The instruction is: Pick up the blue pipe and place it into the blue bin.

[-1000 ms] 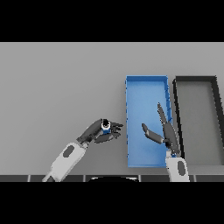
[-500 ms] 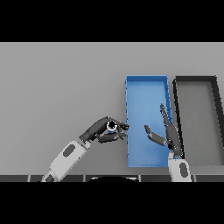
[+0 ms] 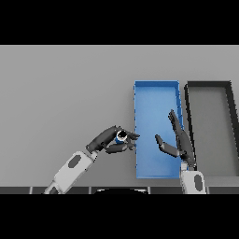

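We log a grey tabletop (image 3: 65, 88), a blue bin (image 3: 156, 107), a black bin (image 3: 209, 126) with grey floor, and a blue pipe (image 3: 121, 137) in the dark left robot hand (image 3: 111, 141).

Table (image 3: 60, 88) matt grey, smooth. Blue bin (image 3: 156, 84) smooth matt, plastic-looking. Black bin (image 3: 207, 84) matt. Blue pipe (image 3: 121, 136) end possibly glossy; too small to judge.

Grey table (image 3: 60, 93) fills the whole scene, plain flat top. On the right side sits a black bin (image 3: 208, 85), long rect. shape w/ dark walls and a grey floor, running near to far. It's the rightmost thing, set square to the table edge; nothing seen inside it.
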Controlling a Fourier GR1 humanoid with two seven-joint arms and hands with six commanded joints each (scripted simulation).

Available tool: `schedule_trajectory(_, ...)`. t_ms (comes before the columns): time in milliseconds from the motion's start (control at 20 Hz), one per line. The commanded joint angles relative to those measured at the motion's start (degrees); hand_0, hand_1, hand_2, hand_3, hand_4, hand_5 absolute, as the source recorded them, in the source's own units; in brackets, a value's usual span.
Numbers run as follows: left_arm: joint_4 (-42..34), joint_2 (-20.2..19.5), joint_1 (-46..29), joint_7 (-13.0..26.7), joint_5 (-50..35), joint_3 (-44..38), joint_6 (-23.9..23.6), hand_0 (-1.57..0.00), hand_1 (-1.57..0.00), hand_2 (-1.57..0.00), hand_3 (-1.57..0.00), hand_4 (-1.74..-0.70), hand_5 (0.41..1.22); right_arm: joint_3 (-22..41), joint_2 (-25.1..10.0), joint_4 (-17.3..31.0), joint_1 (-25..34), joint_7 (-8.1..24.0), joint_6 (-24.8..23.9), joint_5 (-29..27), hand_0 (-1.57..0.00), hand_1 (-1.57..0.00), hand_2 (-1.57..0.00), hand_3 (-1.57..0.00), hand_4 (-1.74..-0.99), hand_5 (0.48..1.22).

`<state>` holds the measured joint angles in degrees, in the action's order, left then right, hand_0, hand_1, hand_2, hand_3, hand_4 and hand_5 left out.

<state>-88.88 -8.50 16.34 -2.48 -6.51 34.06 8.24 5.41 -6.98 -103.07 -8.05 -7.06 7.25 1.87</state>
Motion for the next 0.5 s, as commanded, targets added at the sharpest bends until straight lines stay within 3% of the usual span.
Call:
schedule_trajectory(0, -0.12, -0.13, -0.28, -0.14, -0.03, 0.01, 0.08, -1.57, -1.57, -1.57, -1.5, -1.74, 1.22, -0.57, -1.85, -2.16, 0.38, 0.73, 3.31, -4.12, 0.0, 0.0, 0.0, 0.0, -1.212, 0.589)
schedule_trajectory(150, -0.21, -0.19, -0.14, -0.22, 0.49, 0.14, 0.0, -1.57, -1.57, -1.57, -1.49, -1.74, 1.221, 0.34, -7.19, -9.01, 2.6, 5.94, 10.19, -12.28, 0.0, 0.0, 0.0, 0.0, -1.282, 0.537)
schedule_trajectory(250, -0.78, -0.36, -0.33, -0.05, 0.6, 0.35, 0.03, -1.57, -1.57, -1.57, -1.49, -1.74, 1.221, 1.61, -10.73, -12.09, 6.2, 12.72, 12.87, -16.44, 0.0, 0.0, 0.0, 0.0, -1.314, 0.5)
schedule_trajectory(450, -0.18, -0.13, 0.47, 0.35, 0.8, 0.04, 0.1, -1.57, -1.57, -1.57, -1.49, -1.74, 1.221, 6.38, -11.96, -13.52, 13.77, 21.39, 15.26, -18.87, 0.0, 0.0, 0.0, 0.0, -1.309, 0.503)
